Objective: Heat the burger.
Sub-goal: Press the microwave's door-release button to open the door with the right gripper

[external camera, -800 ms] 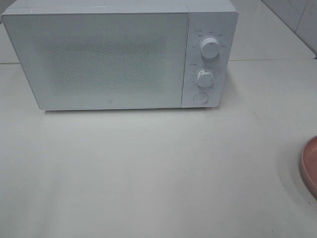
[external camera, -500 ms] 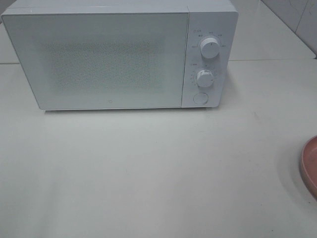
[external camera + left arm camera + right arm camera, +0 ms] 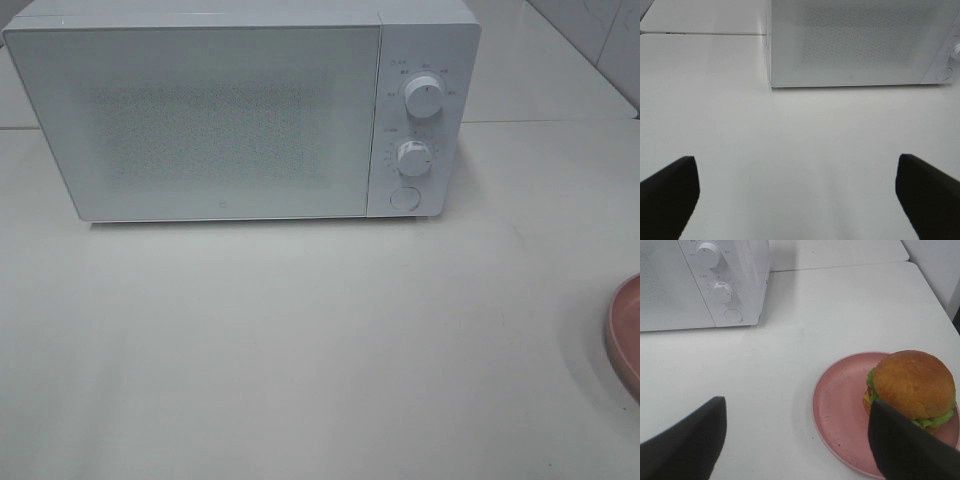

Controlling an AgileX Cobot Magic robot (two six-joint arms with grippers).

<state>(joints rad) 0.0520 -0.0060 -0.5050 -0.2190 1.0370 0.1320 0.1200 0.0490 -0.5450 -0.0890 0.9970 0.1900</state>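
Tall burger [image 3: 912, 385] with glossy golden-brown bun and green lettuce sits on round pink plate [image 3: 840, 415]
Left gripper [image 3: 797, 185] and right gripper [image 3: 797, 420] stand spread, empty (the right near the burger); overhead view looks unchanged from earlier

**Colour check: nearly all white, one warm patch**

Microwave [image 3: 428, 40] is plain white. Its door [image 3: 200, 125] is pale grey-white with a fine speckled dot mesh across the middle. Upper knob [image 3: 424, 97] and lower knob [image 3: 413, 157] are white, ringed by tiny dark markings. Tabletop [image 3: 300, 340] is off-white with no pattern. Plate [image 3: 840, 410] is dusty pink and plain. Burger [image 3: 914, 385] has a glossy golden-brown bun, a green lettuce fringe, and a hint of yellow and red at the edge. Left pincer [image 3: 796, 172] and right pincer [image 3: 797, 407] are both matte black.
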